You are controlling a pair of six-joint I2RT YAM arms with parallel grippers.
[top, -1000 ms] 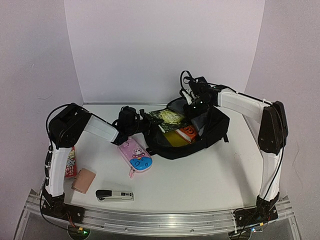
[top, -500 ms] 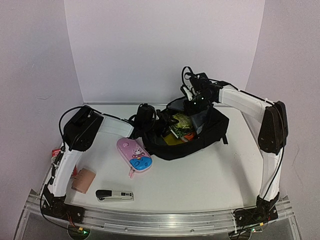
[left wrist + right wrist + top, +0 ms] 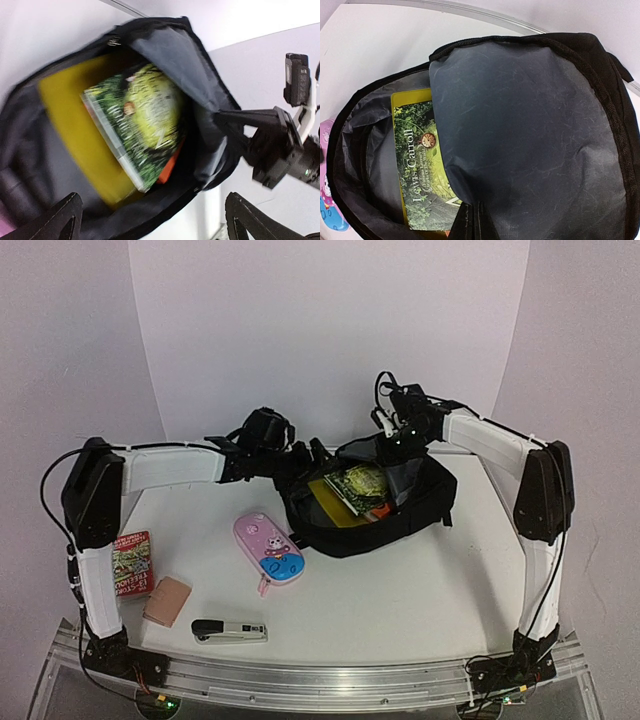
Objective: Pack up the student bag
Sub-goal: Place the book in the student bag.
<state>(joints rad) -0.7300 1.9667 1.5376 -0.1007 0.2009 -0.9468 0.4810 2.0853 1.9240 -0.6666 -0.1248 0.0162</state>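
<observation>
noting a release: the left gripper, a second ago clamped on the green book, now has its fingers wide apart. the book lies inside the student bag, right of table centre. right gripper stays pinched on the bag's flap. pink pencil case and stapler remain unpacked.

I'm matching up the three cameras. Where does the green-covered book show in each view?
Top external: the green book lies inside the open student bag, right of centre.
Left wrist: mid-frame, cover blurred.
Right wrist: lower left, partly under the grey lining flap.
Shared landmark: that flap, just beside the book in the top external and left wrist views too.
</observation>
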